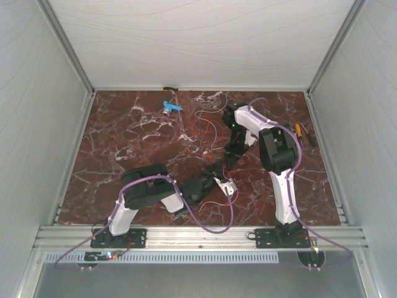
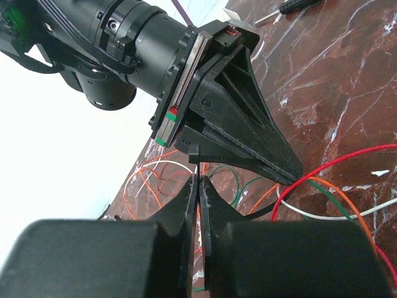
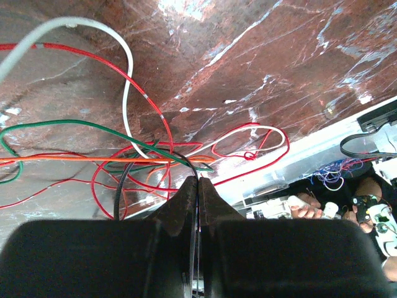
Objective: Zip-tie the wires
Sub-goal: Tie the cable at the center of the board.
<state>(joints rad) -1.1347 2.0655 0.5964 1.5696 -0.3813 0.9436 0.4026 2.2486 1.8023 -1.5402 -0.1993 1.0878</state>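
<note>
The wires [image 1: 201,127] are thin red, orange, white and green strands curling loosely on the marbled table [image 1: 124,143], just beyond both grippers. My left gripper [image 1: 211,178] [image 2: 200,180] is shut, tip to tip with the right one. A thin dark strip rises from its tips, but whether it is pinched is unclear. My right gripper [image 1: 221,172] [image 3: 198,180] is shut on a thin black zip tie [image 3: 118,198] that curves out over the wires [image 3: 142,155]. In the left wrist view its fingers [image 2: 273,155] point down at the wires [image 2: 335,164] beside the tie's strap [image 2: 260,211].
A small blue-and-white plastic piece [image 1: 170,107] lies near the table's far edge. Hand tools [image 1: 302,132] rest by the right edge, and a screwdriver [image 2: 298,5] shows in the left wrist view. White walls enclose the table; an aluminium rail [image 1: 198,236] runs along the near edge.
</note>
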